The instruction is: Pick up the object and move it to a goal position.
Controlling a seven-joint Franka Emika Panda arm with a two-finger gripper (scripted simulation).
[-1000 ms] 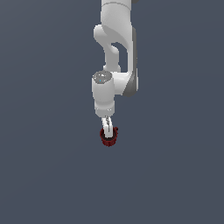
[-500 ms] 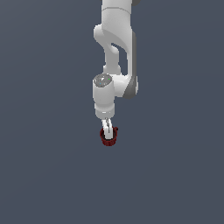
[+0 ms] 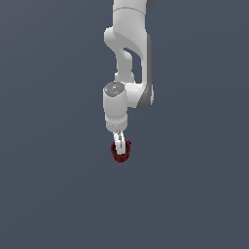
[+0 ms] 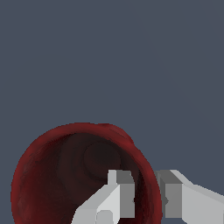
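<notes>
The dark red cup [image 3: 120,152] is gripped by the hand [image 3: 119,144], its rim pinched between the fingers [image 4: 120,192]; its base is hidden.

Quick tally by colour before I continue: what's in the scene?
Dark red: 1, the cup
White: 1, the arm with its gripper, whose fingers straddle the cup's wall
Total: 2

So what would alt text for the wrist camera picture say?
A dark red, round-mouthed cup seen from above, its rim pinched between the two pale grey fingers of the robot's end effector, one finger inside and one outside, against a plain slate-grey background.
</notes>
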